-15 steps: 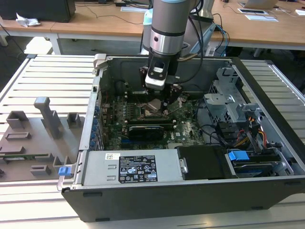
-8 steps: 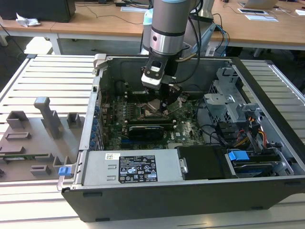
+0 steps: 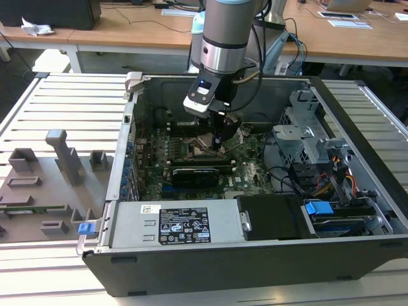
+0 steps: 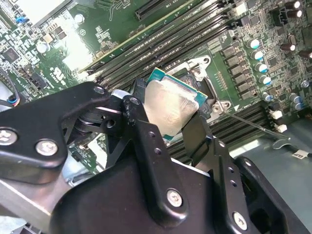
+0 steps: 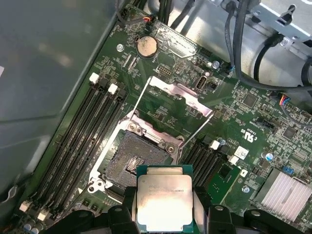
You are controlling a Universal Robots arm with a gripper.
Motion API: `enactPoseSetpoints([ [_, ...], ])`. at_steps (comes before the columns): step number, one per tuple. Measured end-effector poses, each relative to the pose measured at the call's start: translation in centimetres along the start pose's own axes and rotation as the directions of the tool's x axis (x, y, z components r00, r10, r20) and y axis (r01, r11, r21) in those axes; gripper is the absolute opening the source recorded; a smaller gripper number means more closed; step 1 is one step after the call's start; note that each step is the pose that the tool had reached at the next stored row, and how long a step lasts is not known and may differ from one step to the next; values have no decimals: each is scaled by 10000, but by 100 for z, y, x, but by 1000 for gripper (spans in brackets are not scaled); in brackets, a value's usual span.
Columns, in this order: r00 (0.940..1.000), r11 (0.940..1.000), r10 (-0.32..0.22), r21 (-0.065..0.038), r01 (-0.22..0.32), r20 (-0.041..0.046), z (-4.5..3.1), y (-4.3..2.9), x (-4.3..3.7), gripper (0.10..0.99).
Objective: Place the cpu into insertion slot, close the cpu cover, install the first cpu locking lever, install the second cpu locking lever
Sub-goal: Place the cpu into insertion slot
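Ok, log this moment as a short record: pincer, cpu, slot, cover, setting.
pincer: black two-fingered pincer, shut on two opposite edges of the chip
held part: square silver-topped cpu, metal top facing both wrist views, held clear of the slot, not yet seated
slot: dark-framed square insertion slot, empty, contact field exposed
cover: thin silver metal cpu cover frame, swung open off the slot
setting: green circuit board inside an open black computer case
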State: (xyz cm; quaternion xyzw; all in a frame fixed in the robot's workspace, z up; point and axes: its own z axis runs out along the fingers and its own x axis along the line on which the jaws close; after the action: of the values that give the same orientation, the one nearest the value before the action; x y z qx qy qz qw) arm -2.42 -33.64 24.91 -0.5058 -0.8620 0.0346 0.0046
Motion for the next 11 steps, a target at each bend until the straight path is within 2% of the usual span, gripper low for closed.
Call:
enactPoseSetpoints([
  [11,9969,9969,784,35,-784,-26,5,0,0,541],
])
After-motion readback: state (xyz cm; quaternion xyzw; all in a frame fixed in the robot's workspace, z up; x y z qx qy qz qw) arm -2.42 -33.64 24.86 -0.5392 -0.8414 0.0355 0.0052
